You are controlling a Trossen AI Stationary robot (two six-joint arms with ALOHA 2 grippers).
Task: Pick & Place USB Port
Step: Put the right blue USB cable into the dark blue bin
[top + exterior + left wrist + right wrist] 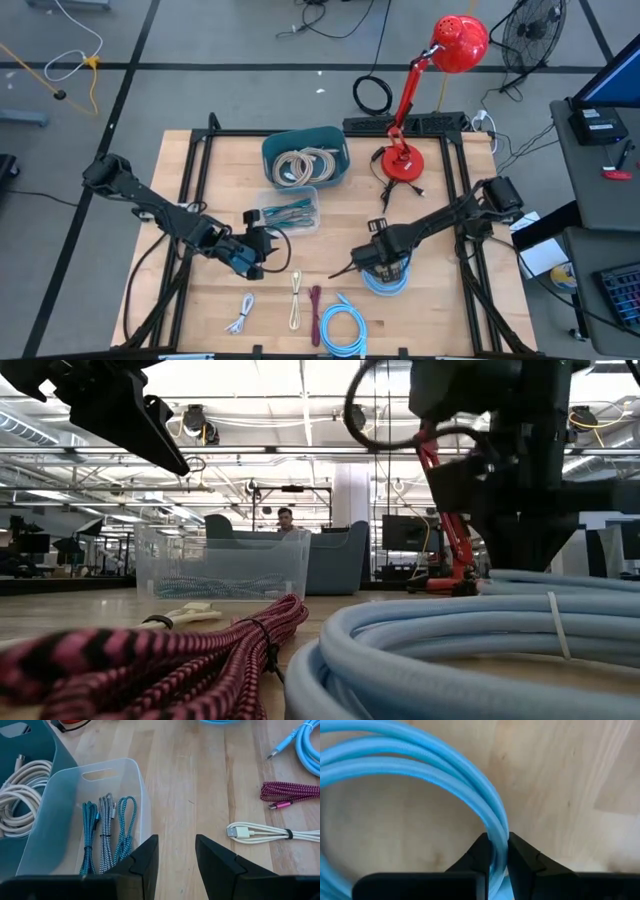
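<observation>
- Fingers of the right gripper (496, 854) are closed around the strands of a light blue cable coil (410, 765), pinching them from both sides; this grip on the side of the loop probably lets the arm lift the whole coil at once.
- In the high view the right gripper (380, 262) stands over this coil (386, 282), which lies on the wooden tabletop (450, 320), below the red desk lamp (425, 85).
- Fingers of the left gripper (175, 865) are apart and hold nothing; this arm waits just beside the clear bin (107, 780).
- The clear bin (290, 210) already has several braided cables (107, 832) laid side by side, so it seems to be a place for sorted pieces.
- A teal bin (305, 158) behind it holds white cable loops (298, 165).
- Near the front edge lie a white cable (240, 315), a cream cable (295, 300), a maroon cable (316, 315) and a second blue coil (342, 330), side by side, probably to be easy to take one by one.
</observation>
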